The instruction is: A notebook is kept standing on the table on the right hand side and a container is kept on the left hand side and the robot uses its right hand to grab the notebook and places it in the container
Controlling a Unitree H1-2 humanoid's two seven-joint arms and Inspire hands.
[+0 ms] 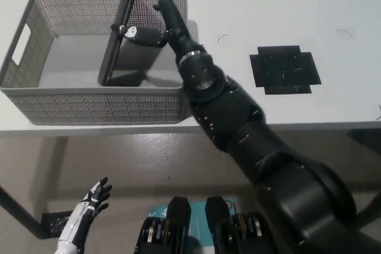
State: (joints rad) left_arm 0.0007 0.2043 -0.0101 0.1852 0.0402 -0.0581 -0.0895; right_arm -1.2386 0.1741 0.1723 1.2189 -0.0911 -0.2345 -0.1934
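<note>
White tabletop [268,10] fills the upper part of the head view, w/ its near edge running across the middle and grey floor seen below it. Grey perforated container [89,108] is set at the tabletop's left side, close to the near edge, w/ a handle slot cut in its left wall. Black notebook [122,34] is seen inside the container, towards its right half, standing on its lower edge on the container floor and tilted, top edge leaning towards the far wall and rising above the rim. Right hand [156,19] is extended over the container's right wall and is open against the notebook: one finger is laid along the top edge, another is pressed against the cover approx. halfway down. Black right arm is stretched from the bottom right across the near edge of the tabletop. Flat black cross-shaped mat [284,69] lies on the tabletop's right side, well apart from the container. White left hand [89,203] hangs below the table edge at lower left, fingers spread, nothing held.
</note>
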